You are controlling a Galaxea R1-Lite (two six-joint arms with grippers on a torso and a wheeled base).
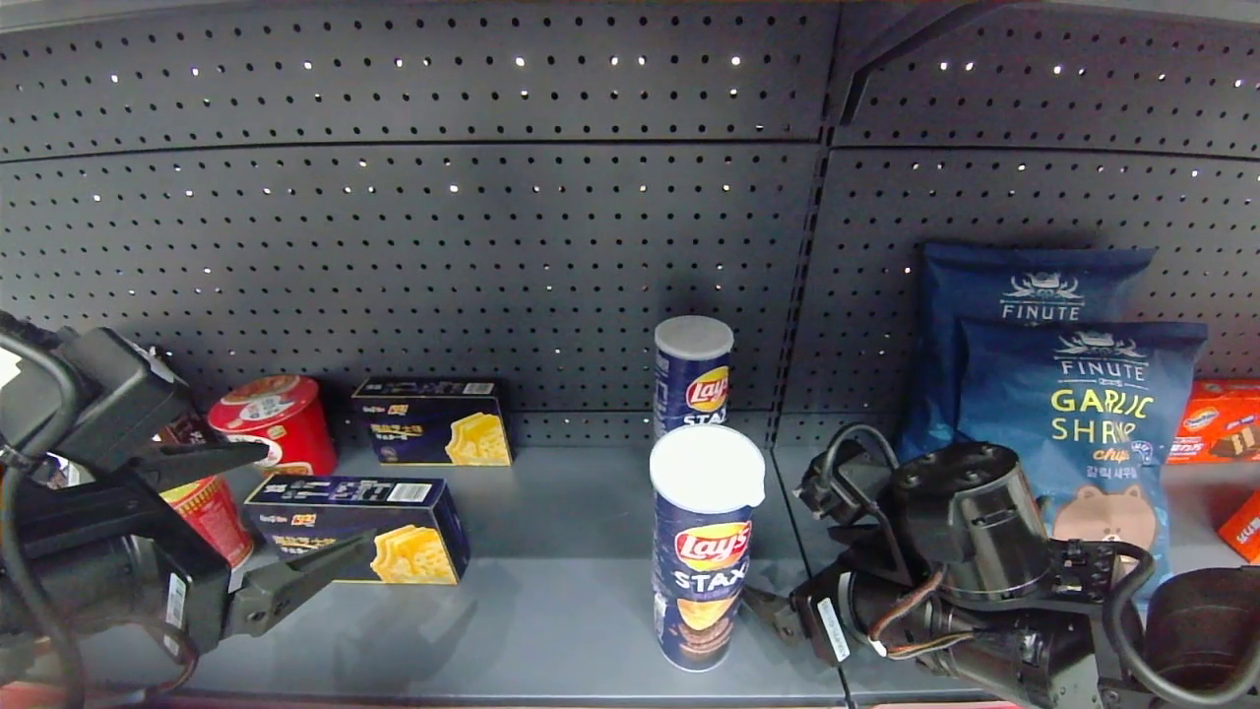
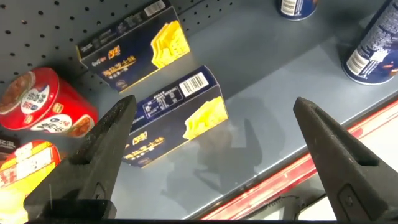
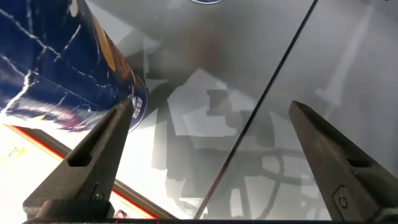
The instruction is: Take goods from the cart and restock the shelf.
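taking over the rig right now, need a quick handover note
Left gripper: open, empty, by the front box at the shelf's left.
Right gripper: open, empty, low beside the front can.
Things: the front can stands upright near the shelf's front edge, with the back can upright behind it. The back box and red cups are at the left, the bags at the right.
Done: both cans are on the shelf and nothing is held.
Left: likely fetch the next item from the cart. How much remains there cannot be told.
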